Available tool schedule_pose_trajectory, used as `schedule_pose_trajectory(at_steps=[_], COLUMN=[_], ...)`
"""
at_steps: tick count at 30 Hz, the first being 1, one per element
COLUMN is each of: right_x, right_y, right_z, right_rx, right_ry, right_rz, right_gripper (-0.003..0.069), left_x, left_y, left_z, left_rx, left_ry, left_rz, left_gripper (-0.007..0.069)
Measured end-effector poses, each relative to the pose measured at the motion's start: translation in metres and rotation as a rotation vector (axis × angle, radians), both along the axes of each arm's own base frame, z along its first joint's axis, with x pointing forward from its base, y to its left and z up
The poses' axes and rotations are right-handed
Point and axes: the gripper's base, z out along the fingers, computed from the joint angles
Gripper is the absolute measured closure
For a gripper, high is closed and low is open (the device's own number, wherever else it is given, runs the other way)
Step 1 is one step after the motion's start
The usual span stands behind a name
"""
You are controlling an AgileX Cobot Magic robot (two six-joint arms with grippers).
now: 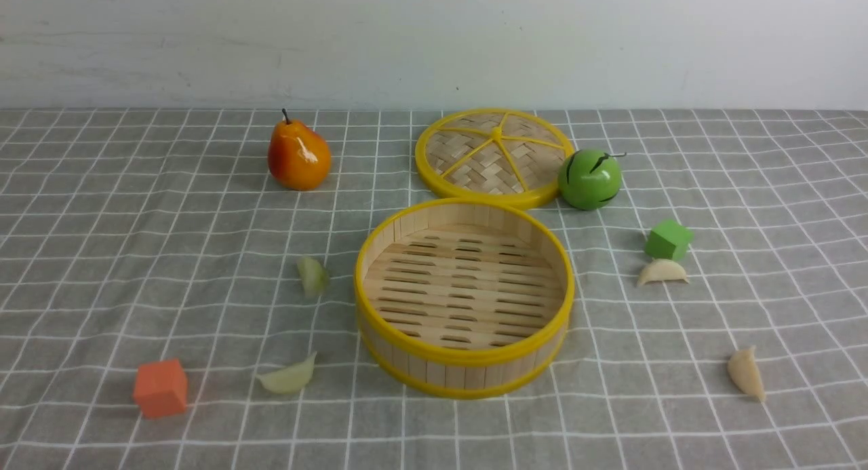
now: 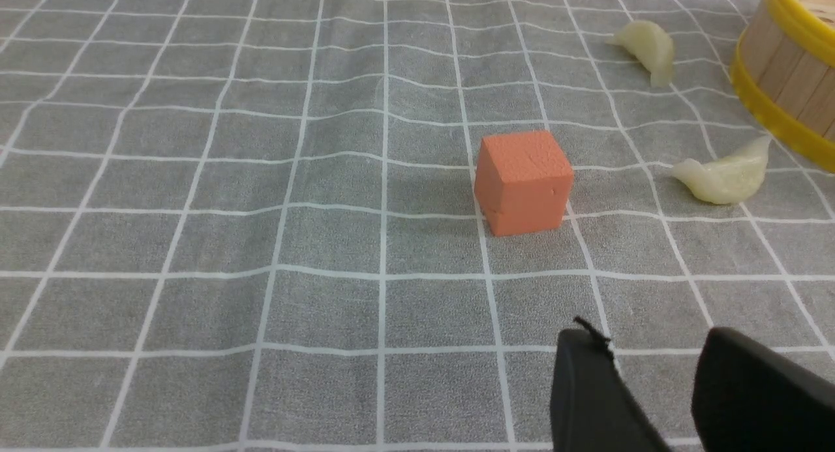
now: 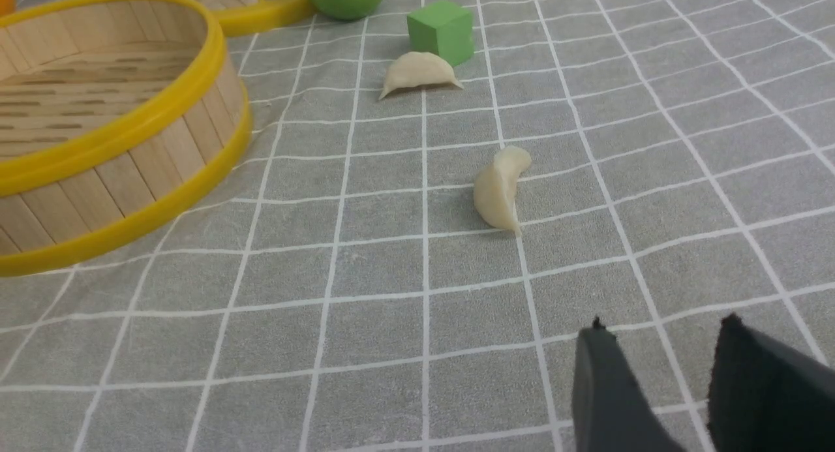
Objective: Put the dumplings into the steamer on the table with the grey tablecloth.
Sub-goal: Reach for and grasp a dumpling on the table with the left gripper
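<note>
While my front camera looks across the table (image 1: 780, 185): the grey tablecloth (image 1: 135, 266) with its white grid covers it from side to side.
Middle, front view: the steamer (image 1: 468, 374) stands open, its slatted floor showing all over.
Left of the steamer, front view: the far green dumpling (image 1: 312, 275) lies on the cloth near the steamer's wall. The near green dumpling (image 1: 288, 377) lies closer to me, between the steamer and the orange cube (image 1: 161, 387).
Right of the steamer, front view: the far cream dumpling (image 1: 662, 272) lies just beside the green cube (image 1: 668, 239). The near cream dumpling (image 1: 746, 373) lies alone, closer to me.
Behind the steamer, front view: the woven lid (image 1: 494, 157) lies flat, with the green ball (image 1: 589, 179) just beside its rim on the right. The pear (image 1: 298, 154) stands well apart on the left.
Left wrist view: my left gripper (image 2: 652, 344) hangs over the cloth, jaws spread with nothing between them. The orange cube (image 2: 524, 181) sits ahead. Beyond it lie the near green dumpling (image 2: 721, 177) and the far green dumpling (image 2: 642, 42), both near the steamer (image 2: 783, 67).
Right wrist view: my right gripper (image 3: 662, 328) hangs over the cloth, jaws spread and pinching nothing. The near cream dumpling (image 3: 499, 188) lies ahead. The far cream dumpling (image 3: 417, 72) lies beyond it, beside the green cube (image 3: 443, 31). The steamer (image 3: 130, 171) stands apart from both.
</note>
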Motion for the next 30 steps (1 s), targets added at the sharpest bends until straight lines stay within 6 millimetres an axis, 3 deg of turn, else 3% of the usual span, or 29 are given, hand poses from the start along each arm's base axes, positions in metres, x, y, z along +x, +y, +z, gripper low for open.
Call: schedule_pose_trajectory(at_steps=[15,22,30], right_x=[0.000,0.003,0.003], right_y=[0.000,-0.001,-0.004], right_z=[0.000,0.005,0.041], right_rx=[-0.003,-0.012,-0.019], right_ry=[-0.003,-0.091,-0.489], right_rz=[-0.001,-0.011,-0.048], right_gripper=[0.0419,0.0419,0.0419], left_x=[0.000,0.000,0.004], left_y=[0.000,0.000,0.000], left_z=[0.000,0.002,0.037], left_rx=[0.000,-0.001,-0.021], left_ry=[0.000,-0.018,-0.415], left_rz=[0.000,0.000,0.003], left_gripper=[0.0387,0.0387,0.0387])
